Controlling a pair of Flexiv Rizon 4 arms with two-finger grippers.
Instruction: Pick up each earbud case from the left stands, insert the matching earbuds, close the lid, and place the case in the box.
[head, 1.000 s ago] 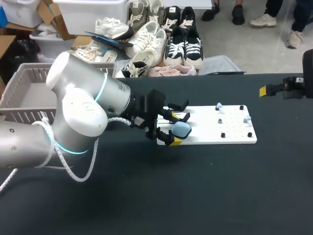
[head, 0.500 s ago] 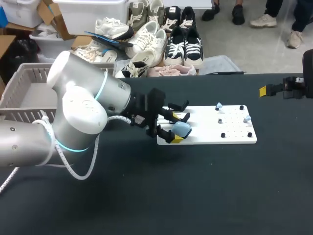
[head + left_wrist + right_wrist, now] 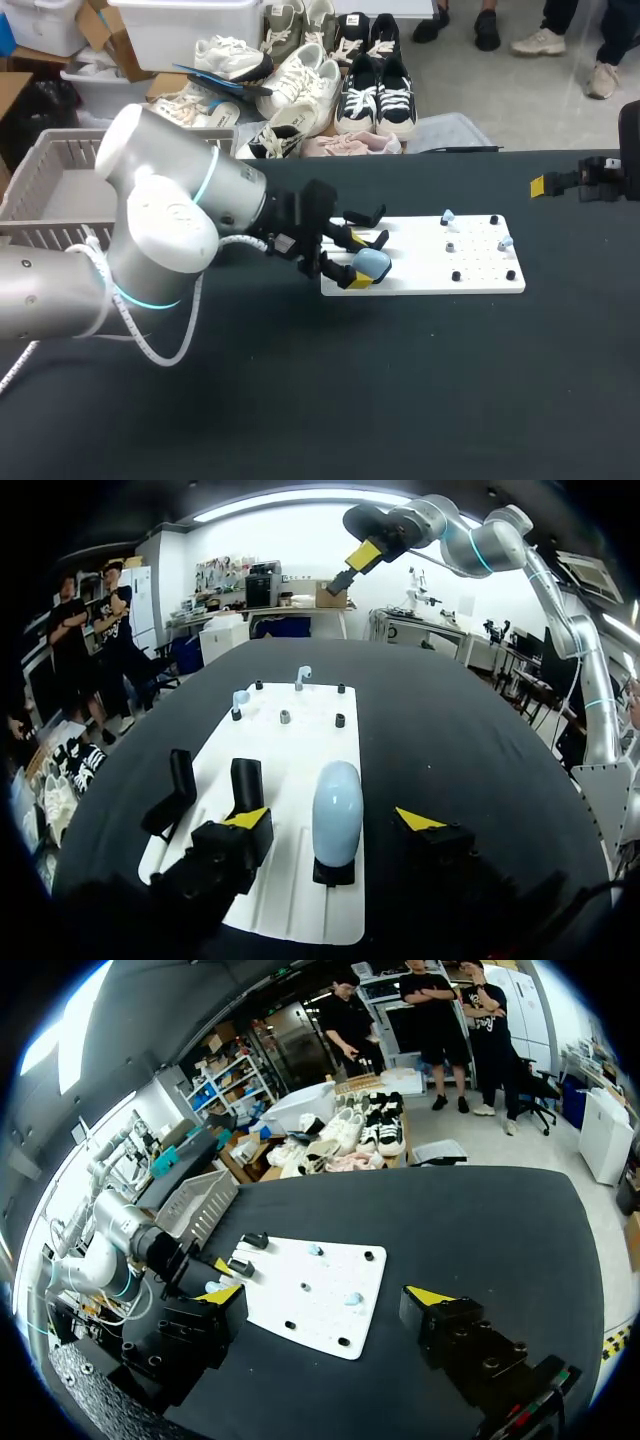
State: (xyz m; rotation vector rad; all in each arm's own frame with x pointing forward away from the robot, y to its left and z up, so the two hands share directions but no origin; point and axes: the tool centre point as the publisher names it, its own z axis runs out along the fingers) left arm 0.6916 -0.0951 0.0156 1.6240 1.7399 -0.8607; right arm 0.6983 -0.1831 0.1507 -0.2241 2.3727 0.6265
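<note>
My left gripper (image 3: 334, 821) has edged closer about the blue earbud case (image 3: 336, 798) — fingers parted, not gripping; my right gripper (image 3: 328, 1297) unmoved, fingers spread.

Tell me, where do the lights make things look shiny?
Head view: my left arm shows bright highlights on its silver shell, and the white board looks brightly lit on the dark table. Left wrist view: the blue earbud case carries a soft sheen.
</note>
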